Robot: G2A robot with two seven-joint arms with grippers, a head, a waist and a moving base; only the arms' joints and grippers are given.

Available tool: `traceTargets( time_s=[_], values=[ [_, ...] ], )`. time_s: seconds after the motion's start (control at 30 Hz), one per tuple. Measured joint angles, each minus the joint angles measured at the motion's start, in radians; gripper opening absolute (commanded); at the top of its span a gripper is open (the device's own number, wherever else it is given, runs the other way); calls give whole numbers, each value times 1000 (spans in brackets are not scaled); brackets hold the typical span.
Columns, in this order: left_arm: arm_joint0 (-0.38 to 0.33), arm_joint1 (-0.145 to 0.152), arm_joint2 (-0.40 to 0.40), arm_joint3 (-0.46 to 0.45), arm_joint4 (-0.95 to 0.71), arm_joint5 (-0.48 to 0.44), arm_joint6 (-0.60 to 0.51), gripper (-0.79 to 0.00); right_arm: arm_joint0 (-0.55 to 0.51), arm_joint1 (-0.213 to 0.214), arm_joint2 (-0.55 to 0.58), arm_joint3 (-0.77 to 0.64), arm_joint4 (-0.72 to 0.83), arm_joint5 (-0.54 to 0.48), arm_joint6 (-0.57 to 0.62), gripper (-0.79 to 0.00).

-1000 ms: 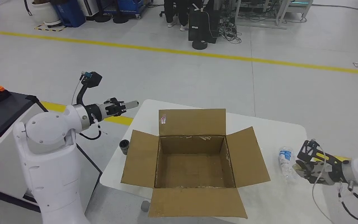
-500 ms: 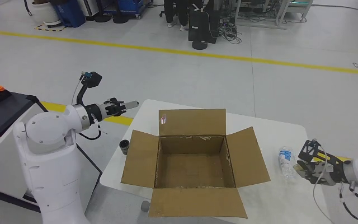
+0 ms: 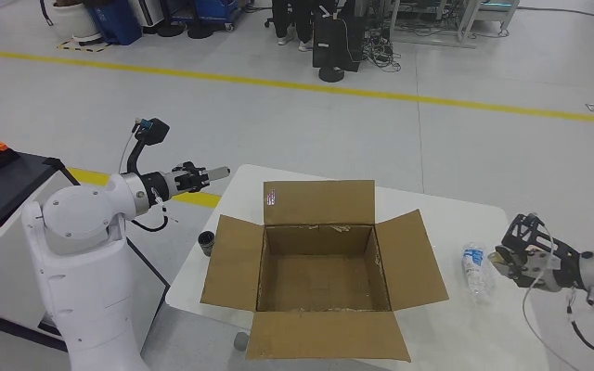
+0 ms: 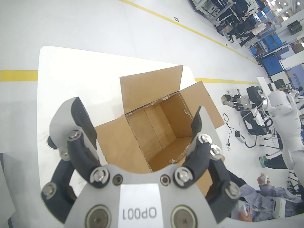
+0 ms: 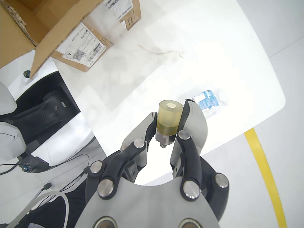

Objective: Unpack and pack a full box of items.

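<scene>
Over at the right end of the table (image 3: 436, 199), your right gripper (image 5: 169, 119) is pinched narrow on a small yellowish plug (image 5: 167, 111). Both pads press against its sides, and a metal stud pokes out of the plug's end toward the wrist. The gripper is held up above the tabletop near the right edge.

Just beyond those fingers, a clear water bottle (image 5: 211, 100) with a blue label lies on its side on the table. It is to the right of the box and apart from it.

Centre of the table, you've got the cardboard box (image 3: 320, 202), open, with its four flaps turned outward and its brown floor showing inside. The right-hand flap reaches toward the bottle without touching it. From the right wrist you can see white shipping labels on the box's outer side.

Now your left gripper (image 4: 138, 105): fingers spread wide, holding nothing. It is held high off the left side of the box and looks down into the opening past a raised flap.

Left of the box, close by its left flap, a small dark cylinder (image 3: 206, 243) stands on the table. By the box's near left corner sits a small grey round piece (image 3: 240, 341), too small to tell what it is.
</scene>
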Motion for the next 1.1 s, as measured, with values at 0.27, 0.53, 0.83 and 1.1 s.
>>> traceTargets(
  time_s=[0.27, 0.53, 0.83, 1.1],
  values=[
    [0, 0, 0, 0, 0, 0, 0, 0, 23, 3, 74, -125, 16, 15, 30, -785],
    [0, 0, 0, 0, 0, 0, 0, 0, 73, 17, 32, -228, 47, 17, 63, -785],
    [0, 0, 0, 0, 0, 0, 0, 0, 200, 38, -124, -311, 70, 29, 75, -785],
    [0, 0, 0, 0, 0, 0, 0, 0, 401, 13, -332, -328, 54, 39, 73, -785]
  ],
)
